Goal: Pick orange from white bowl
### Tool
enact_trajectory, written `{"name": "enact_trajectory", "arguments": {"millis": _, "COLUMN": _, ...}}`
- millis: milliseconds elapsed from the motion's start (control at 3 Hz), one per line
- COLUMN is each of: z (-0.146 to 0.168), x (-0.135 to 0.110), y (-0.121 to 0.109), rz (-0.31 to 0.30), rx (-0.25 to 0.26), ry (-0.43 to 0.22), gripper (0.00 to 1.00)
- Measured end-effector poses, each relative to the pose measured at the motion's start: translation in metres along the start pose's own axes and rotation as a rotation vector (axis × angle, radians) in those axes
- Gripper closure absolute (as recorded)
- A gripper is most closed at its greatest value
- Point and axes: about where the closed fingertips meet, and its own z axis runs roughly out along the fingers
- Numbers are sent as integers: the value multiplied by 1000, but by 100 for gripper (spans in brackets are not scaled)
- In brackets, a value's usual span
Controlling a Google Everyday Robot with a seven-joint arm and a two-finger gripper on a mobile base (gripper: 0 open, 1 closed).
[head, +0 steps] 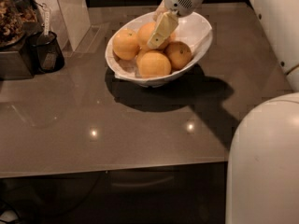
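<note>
The white bowl stands on the grey counter at the upper middle and holds several oranges. One orange lies at the back of the pile, with others at the left, front and right. My gripper comes down from the top edge into the bowl, its cream-coloured tip lying against the back orange and partly hiding it.
A small black mesh cup with a white utensil and a dark appliance stand at the far left. A white panel rises behind them. My white body fills the lower right. The counter's front edge runs across below.
</note>
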Motion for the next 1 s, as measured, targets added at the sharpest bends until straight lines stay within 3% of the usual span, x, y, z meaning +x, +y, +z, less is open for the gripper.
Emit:
{"name": "enact_trajectory", "arguments": {"millis": 667, "z": 9, "x": 10, "y": 0, "rz": 28, "rx": -27, "ry": 13, "gripper": 34}}
{"name": "enact_trajectory", "arguments": {"millis": 1000, "z": 8, "x": 10, "y": 0, "rz": 33, "rx": -30, "ry": 13, "gripper": 53}}
